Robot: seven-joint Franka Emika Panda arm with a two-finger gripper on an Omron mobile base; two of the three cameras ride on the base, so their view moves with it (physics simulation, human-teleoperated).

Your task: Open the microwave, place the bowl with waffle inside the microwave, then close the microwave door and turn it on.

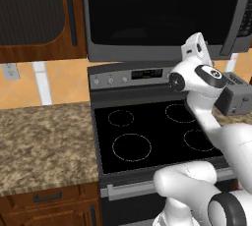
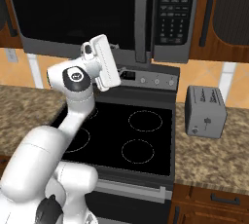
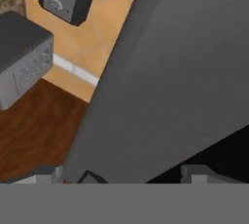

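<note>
Door-opening step in hand: the wide dark-grey over-range microwave (image 2: 102, 13), above the black glass stove (image 1: 147, 136), has its black glass door (image 1: 157, 9) shut, and the gripper (image 3: 133, 177), spread wide and empty beneath it, must next reach the long grey bar handle (image 2: 141, 18).

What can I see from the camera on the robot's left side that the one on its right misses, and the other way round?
Left-side camera alone: the wooden drawer under the left counter.

Right-side camera alone: the microwave's button panel facing the camera and the whole toaster on the right counter.

Both: the microwave with its door shut, the black stove with four burner rings, and the white arm raised toward the microwave.
</note>
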